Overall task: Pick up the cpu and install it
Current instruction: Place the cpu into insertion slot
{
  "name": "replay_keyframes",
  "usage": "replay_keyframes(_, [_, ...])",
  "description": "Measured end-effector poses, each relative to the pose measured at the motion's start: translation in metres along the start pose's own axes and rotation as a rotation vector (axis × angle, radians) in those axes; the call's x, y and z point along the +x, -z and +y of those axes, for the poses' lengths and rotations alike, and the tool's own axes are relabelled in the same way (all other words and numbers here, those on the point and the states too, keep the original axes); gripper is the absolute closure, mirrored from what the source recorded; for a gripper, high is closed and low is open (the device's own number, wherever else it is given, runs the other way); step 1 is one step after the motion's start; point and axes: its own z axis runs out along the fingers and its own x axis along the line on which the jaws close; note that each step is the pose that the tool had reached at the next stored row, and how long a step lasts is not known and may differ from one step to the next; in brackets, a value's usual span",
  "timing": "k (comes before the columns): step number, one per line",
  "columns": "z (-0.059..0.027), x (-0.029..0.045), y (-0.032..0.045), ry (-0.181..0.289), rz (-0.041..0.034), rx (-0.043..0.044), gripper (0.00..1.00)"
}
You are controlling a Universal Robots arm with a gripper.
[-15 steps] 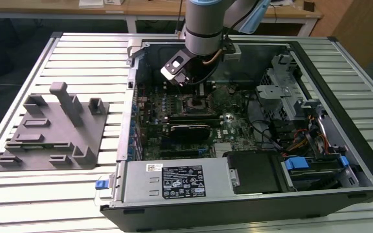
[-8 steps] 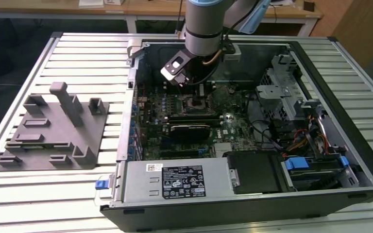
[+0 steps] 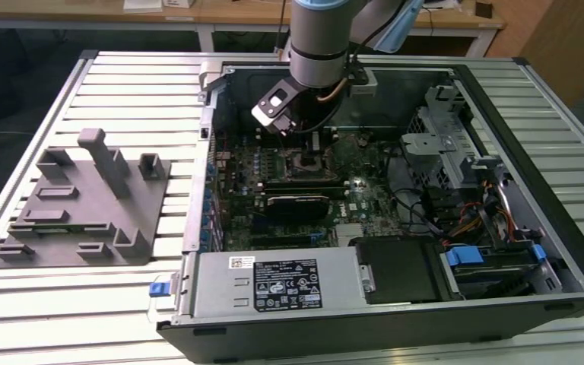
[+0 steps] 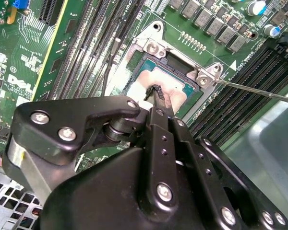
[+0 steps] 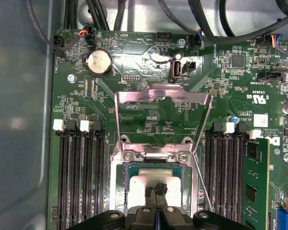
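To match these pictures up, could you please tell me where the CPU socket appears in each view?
Exterior view: the socket is mid-motherboard, directly under the gripper.
Second wrist view: the socket frames the pale cpu, just beyond the gripper.
First wrist view: the socket surrounds the cpu.
Shared landmark: the gripper, tips over the socket.
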Motion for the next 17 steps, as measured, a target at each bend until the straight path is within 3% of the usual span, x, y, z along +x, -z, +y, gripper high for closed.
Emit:
replay_keyframes(6, [0.0,-0.0004,0.0111,0.0,-0.0011,0.0009,0.89])
replay_keyframes(13, [0.0004,-0.001,0.0321,0.0,-0.0011,0.0003,0.89])
replay_keyframes(17, [0.0004,-0.0011,0.0339,0.0,-0.0006,0.0001,0.89])
